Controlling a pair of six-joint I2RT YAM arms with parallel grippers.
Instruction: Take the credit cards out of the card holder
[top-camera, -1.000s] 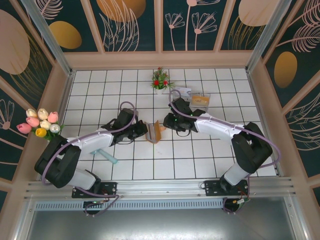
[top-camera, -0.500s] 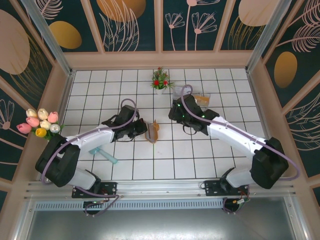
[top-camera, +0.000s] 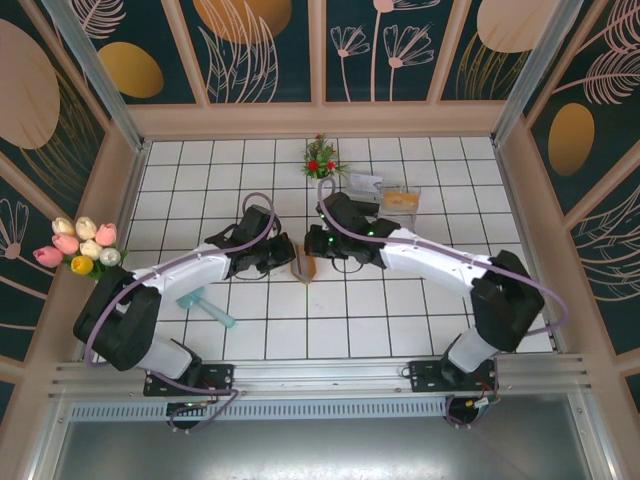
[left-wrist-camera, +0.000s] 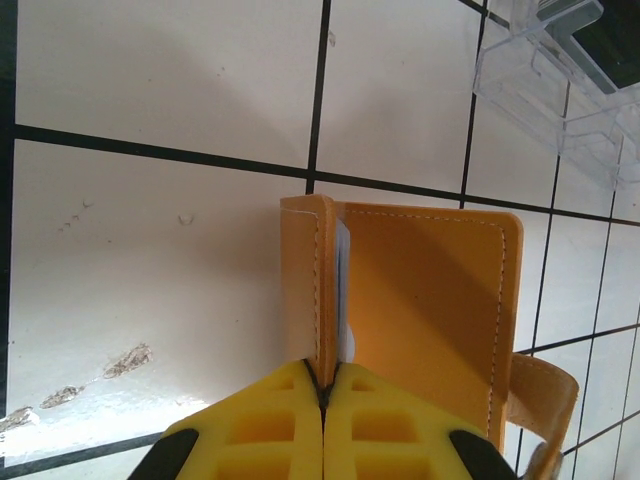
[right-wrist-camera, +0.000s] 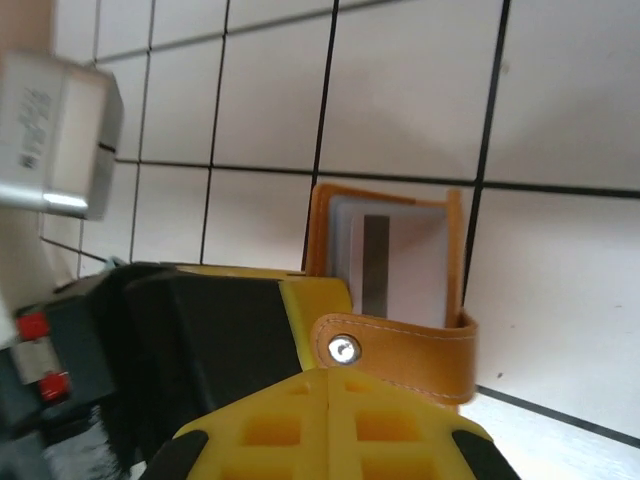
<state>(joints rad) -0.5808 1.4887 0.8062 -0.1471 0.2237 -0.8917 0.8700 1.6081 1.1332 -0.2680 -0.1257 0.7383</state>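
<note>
White tiles with dark grout made up the floor (top-camera: 400, 330), which was boxed in by dark floral walls; the card holder (top-camera: 305, 266) was seen near the floor's middle, stood on edge between the two arms, its long axis running from the near edge toward the far one; the left gripper (left-wrist-camera: 322, 385) was clenched on one flap's edge, with a pale card edge showing in the fold just beyond the pads; the right gripper (right-wrist-camera: 330, 395) was pressed closed just short of the snap strap (right-wrist-camera: 400, 352) (whether the strap was pinched could not be told), and the striped white card (right-wrist-camera: 378, 265) lay straight ahead of it in the open pocket; that arm was judged the better placed for a pull; a teal hammer-like object (top-camera: 192, 298) lay out on the tiles by the left arm; a clear tray (left-wrist-camera: 530, 80) stood farther off.
</note>
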